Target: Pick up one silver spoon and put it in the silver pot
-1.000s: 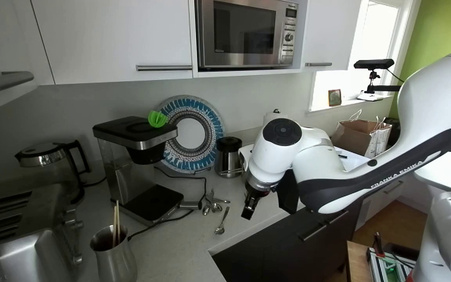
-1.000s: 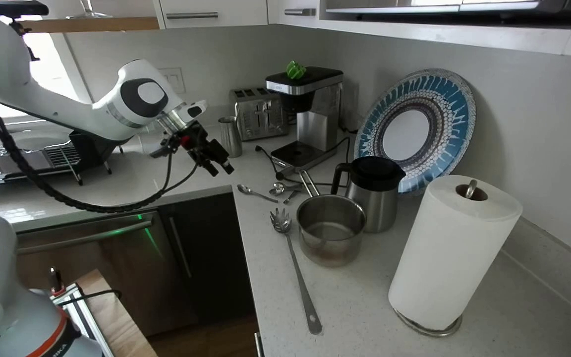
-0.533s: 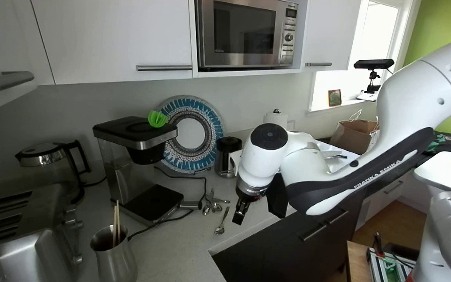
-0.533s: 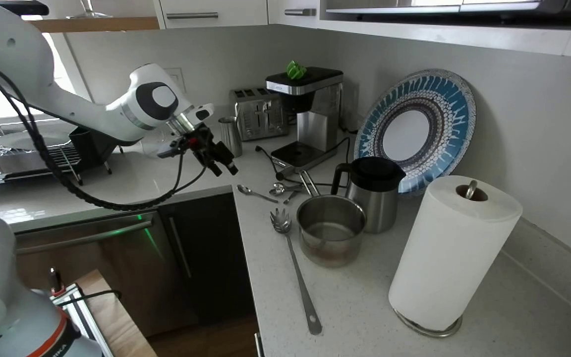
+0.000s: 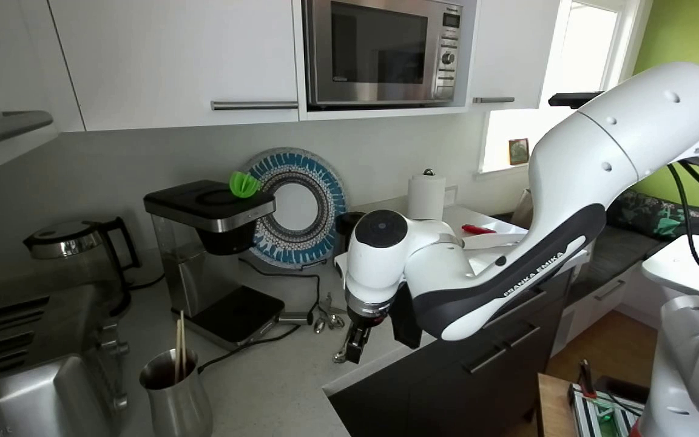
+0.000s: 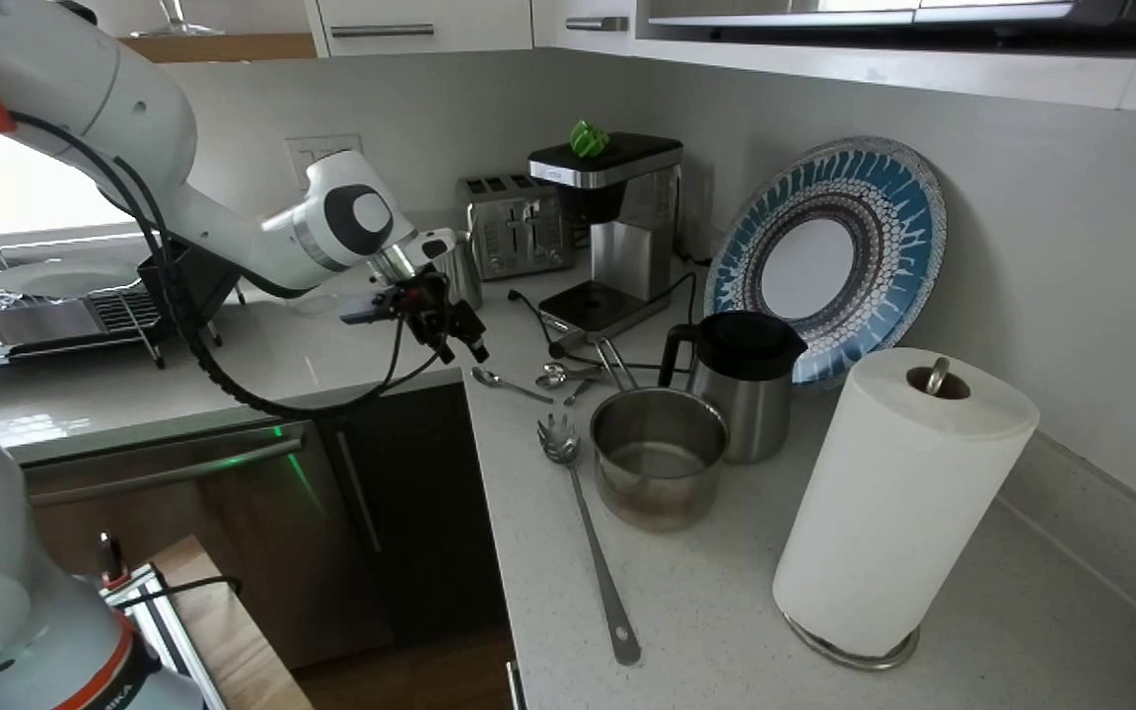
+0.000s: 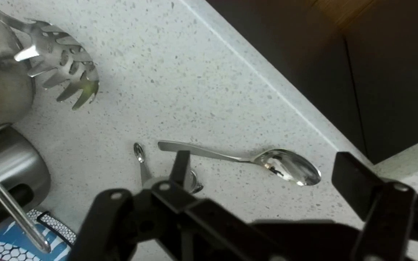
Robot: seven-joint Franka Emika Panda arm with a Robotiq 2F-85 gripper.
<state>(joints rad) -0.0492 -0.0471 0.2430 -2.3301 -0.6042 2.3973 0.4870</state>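
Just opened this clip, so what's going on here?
A robot arm holds its gripper, open and carrying nothing, above the counter, close to a silver spoon lying there. Its next move is probably to grasp that spoon. The silver pot, with no spoon visible inside, stands beside a black-lidded jug.

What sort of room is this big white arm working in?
Most likely a kitchen: a microwave is built in above the counter, where a toaster and a pot stand.
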